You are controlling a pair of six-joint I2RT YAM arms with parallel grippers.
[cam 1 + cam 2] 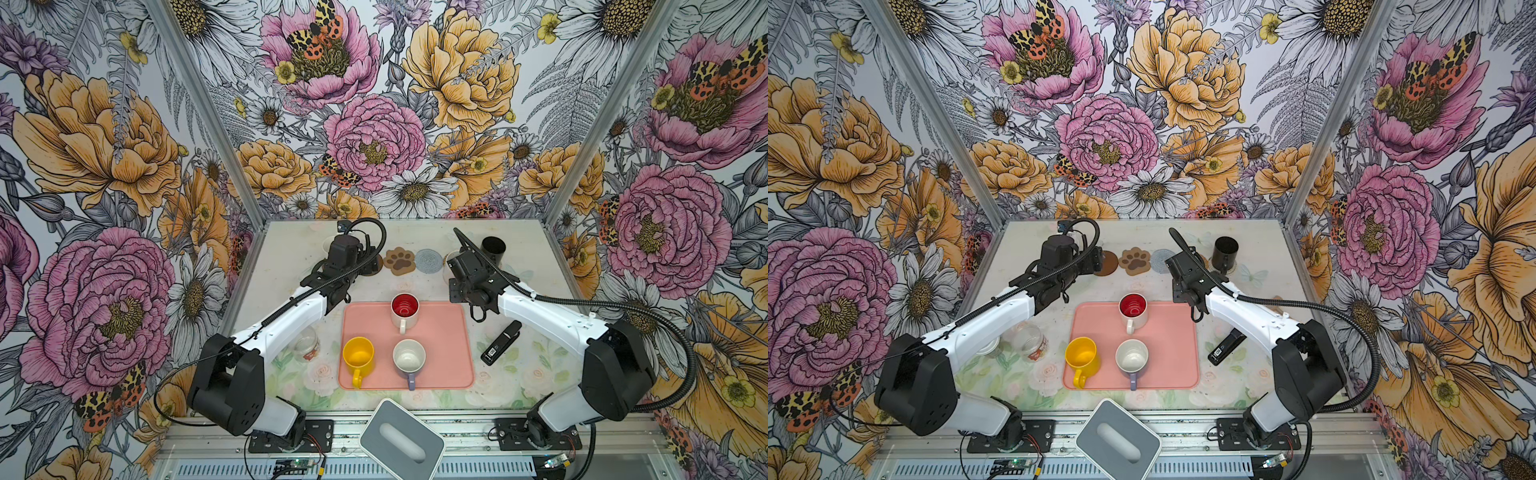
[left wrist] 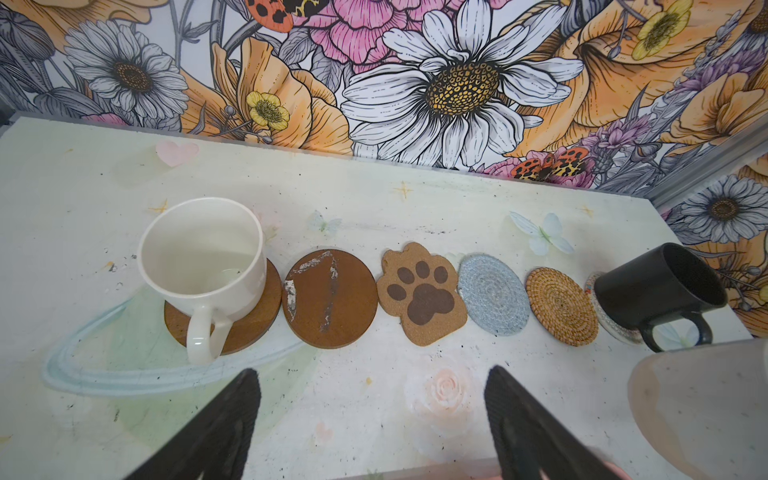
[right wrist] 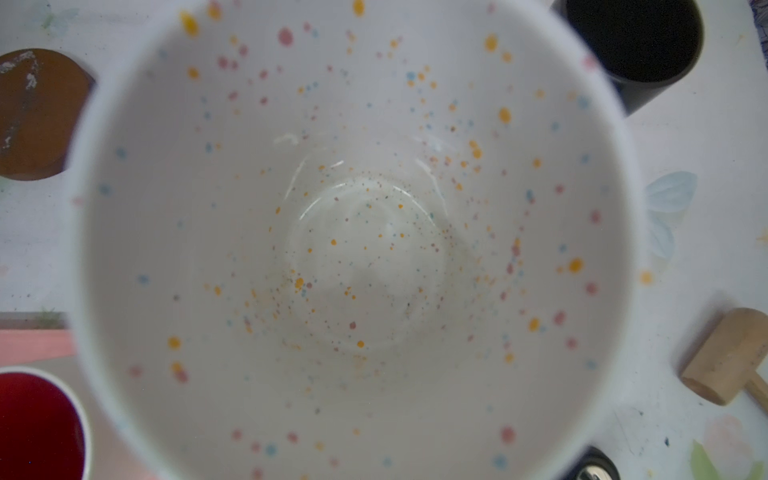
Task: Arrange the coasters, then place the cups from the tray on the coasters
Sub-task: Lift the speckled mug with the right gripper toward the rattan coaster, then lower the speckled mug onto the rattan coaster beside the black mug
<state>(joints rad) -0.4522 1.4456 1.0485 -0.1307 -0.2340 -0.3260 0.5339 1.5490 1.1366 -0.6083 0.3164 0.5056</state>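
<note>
Six coasters lie in a row at the back: a brown disc (image 2: 249, 328) under the cream cup (image 2: 203, 253), a bare brown disc (image 2: 330, 297), the paw print (image 2: 422, 293), grey-blue woven (image 2: 492, 299), rattan (image 2: 561, 305), and a lacy one (image 2: 611, 320) under the black cup (image 2: 656, 286). My left gripper (image 2: 372, 374) is open and empty in front of the brown discs. My right gripper (image 1: 451, 266) carries the white speckled cup (image 3: 365, 232) above the row's right part; its fingers are hidden. The pink tray (image 1: 449, 332) holds the red-inside (image 1: 404, 309), yellow (image 1: 358, 353) and lavender (image 1: 409, 355) cups.
A clear jar (image 1: 307, 343) lies left of the tray under my left arm. A black stapler-like device (image 1: 500, 343) lies right of the tray, with a wooden mallet (image 3: 731, 357) nearby. A grey-white box (image 1: 401, 440) with an oval slot sits at the front edge.
</note>
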